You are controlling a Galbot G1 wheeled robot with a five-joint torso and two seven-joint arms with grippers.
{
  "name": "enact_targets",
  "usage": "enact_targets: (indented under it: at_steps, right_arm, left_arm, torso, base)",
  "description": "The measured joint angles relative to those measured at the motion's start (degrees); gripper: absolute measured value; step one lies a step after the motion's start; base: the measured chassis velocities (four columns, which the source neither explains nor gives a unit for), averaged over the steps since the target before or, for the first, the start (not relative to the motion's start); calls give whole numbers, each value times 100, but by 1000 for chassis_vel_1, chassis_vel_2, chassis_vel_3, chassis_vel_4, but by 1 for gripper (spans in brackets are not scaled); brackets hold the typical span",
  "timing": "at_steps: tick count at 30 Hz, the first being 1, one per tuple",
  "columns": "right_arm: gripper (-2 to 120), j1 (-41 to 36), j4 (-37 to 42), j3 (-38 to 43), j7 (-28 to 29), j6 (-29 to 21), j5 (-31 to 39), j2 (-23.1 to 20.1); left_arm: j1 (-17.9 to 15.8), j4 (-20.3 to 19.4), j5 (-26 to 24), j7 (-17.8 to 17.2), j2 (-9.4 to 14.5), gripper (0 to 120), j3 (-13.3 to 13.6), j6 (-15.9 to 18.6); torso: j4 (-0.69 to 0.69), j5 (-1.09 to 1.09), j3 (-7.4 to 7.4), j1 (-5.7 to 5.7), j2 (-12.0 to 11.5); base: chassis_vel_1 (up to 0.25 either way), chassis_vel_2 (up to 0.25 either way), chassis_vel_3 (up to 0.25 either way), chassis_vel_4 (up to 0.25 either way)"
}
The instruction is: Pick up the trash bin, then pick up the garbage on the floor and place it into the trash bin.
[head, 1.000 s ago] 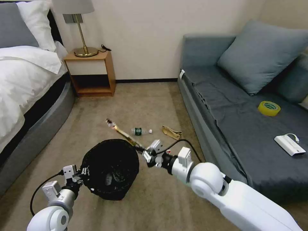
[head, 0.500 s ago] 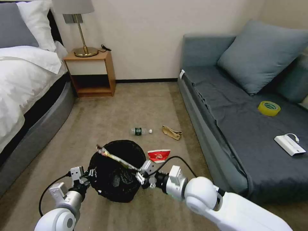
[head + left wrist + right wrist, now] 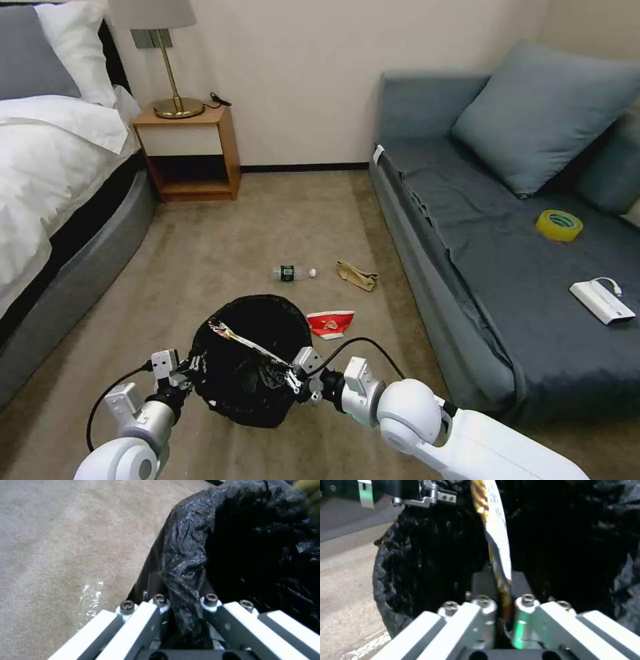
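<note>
Trash bin (image 3: 250,363): round, lined with a crinkly black bag, held above the carpet (image 3: 220,240) near the foot of the sofa (image 3: 467,220); its body is dark and its inside is too dark to make out. Left gripper (image 3: 190,367): fingers clamped together on a fold of the bag at the bin's rim, on the side away from the sofa. Right gripper (image 3: 293,381): at the rim on the sofa side, fingers pinched on one end of a snack wrapper (image 3: 245,341). Wrapper: long, yellow and silver, reaching across the bin's mouth; print on it too blurred to read. Red-and-white carton (image 3: 330,323): flattened, on the carpet just beside the bin, toward the sofa; markings illegible. Small clear bottle (image 3: 292,273): lying on its side beyond the bin, green label unreadable. Crumpled brown paper (image 3: 357,275): near the bottle, close to the sofa's base. Tape roll (image 3: 559,225), yellow, and white box (image 3: 601,301) with cable: on the sofa seat.
</note>
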Motion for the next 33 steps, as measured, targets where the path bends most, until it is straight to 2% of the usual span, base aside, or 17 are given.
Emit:
enact_targets:
  at_steps: [4,5,6,9,11,12,15,16,18,19,21,22,23,24,27,30,33]
  right_arm:
    - [16,-13,9,11,0,0,1,-18]
    - [27,-14,23,23,10,-1,9,-19]
    - [32,-13,24,31,32,-3,15,-13]
    - [32,-13,24,31,32,-3,15,-13]
    - [48,-34,72,79,64,-8,42,7]
    - [48,-34,72,79,64,-8,42,7]
    - [61,-119,175,246,216,65,-5,21]
    - [61,-119,175,246,216,65,-5,21]
    - [75,-306,217,561,360,450,-393,39]
    - [75,-306,217,561,360,450,-393,39]
    - [85,-596,242,973,399,843,-946,66]
    - [85,-596,242,973,399,843,-946,66]
    - [92,-847,345,1301,535,971,-1313,81]
    - [96,-1119,532,1621,685,883,-1555,87]
    - [99,-1537,856,2070,934,685,-1793,88]
    - [100,-1907,1054,2419,1052,668,-1961,117]
    - [100,-2561,1351,3109,1123,725,-2200,257]
  left_arm:
    - [-4,15,-43,0,14,4,-7,5]
    - [-10,42,-61,6,24,4,-8,5]
    - [-12,53,-65,8,27,4,-6,5]
    - [-12,53,-65,8,27,4,-6,5]
    - [-25,73,-86,9,33,4,-10,-16]
    - [-25,73,-86,9,33,4,-10,-16]
    - [-67,79,-88,-24,51,4,-117,-108]
    - [-67,79,-88,-24,51,4,-117,-108]
    - [-153,90,-80,-124,79,4,-241,-319]
    - [-153,90,-80,-124,79,4,-241,-319]
    - [-226,106,-67,-233,71,4,-318,-465]
    - [-226,106,-67,-233,71,4,-318,-465]
    - [-234,99,-57,-260,69,4,-360,-491]
    - [-234,77,-34,-271,60,4,-395,-498]
    - [-236,30,-20,-300,64,4,-444,-506]
    - [-247,-1,-7,-328,84,4,-488,-506]
    - [-245,-89,30,-385,116,4,-545,-461]
  torso:
    - [0,0,0,0,0]
    - [0,0,0,0,0]
    - [0,0,0,0,0]
    - [0,0,0,0,0]
    - [0,0,0,0,0]
    - [0,0,0,0,0]
    - [0,0,0,0,0]
    - [0,0,0,0,0]
    - [1,0,0,0,0]
    - [1,0,0,0,0]
    - [1,0,0,0,0]
    - [1,0,0,0,0]
    - [1,1,0,0,0]
    - [1,0,0,0,0]
    - [0,0,0,0,0]
    - [0,0,0,0,0]
    - [0,1,0,0,0]
  base:
    - [0,0,0,0]
    - [0,0,0,0]
    - [0,0,0,0]
    - [0,0,0,0]
    - [0,0,0,0]
    - [0,0,0,0]
    - [0,0,0,0]
    - [0,0,0,0]
    - [0,0,0,0]
    - [0,0,0,0]
    - [0,0,0,0]
    - [0,0,0,0]
    - [0,0,0,0]
    - [0,0,0,0]
    - [0,0,0,0]
    - [0,0,0,0]
    - [0,0,0,0]
